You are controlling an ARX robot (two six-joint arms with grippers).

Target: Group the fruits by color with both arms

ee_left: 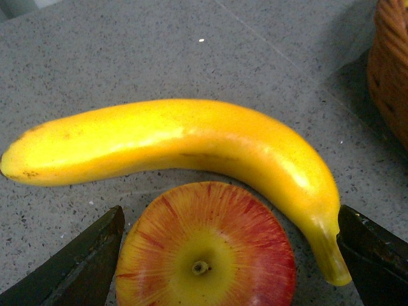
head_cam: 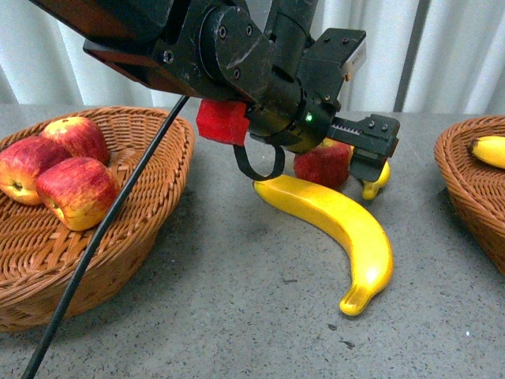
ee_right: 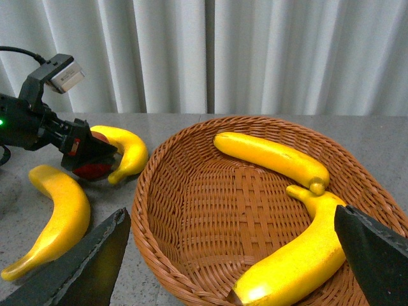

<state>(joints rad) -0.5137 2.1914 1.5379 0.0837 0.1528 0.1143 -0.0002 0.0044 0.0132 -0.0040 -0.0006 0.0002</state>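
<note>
1. Fruits sit in both woven wicker baskets: left basket [head_cam: 177, 150] holds three red apples [head_cam: 75, 189], right basket [ee_right: 191, 210] holds yellow bananas [ee_right: 271, 156].
2. Long curved yellow banana [head_cam: 339, 229] lies on the grey bench [head_cam: 237, 316].
3. Streaked red apple [ee_left: 204, 255] beside it sits between the left gripper's [ee_left: 229, 213] parted jaws; probably rigid, glossy, slippery: grip its widest girth.
4. Right gripper's [ee_right: 231, 213] jaws gape, empty.

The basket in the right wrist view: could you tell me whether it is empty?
Not empty: the basket holds one banana and a second banana.
</note>
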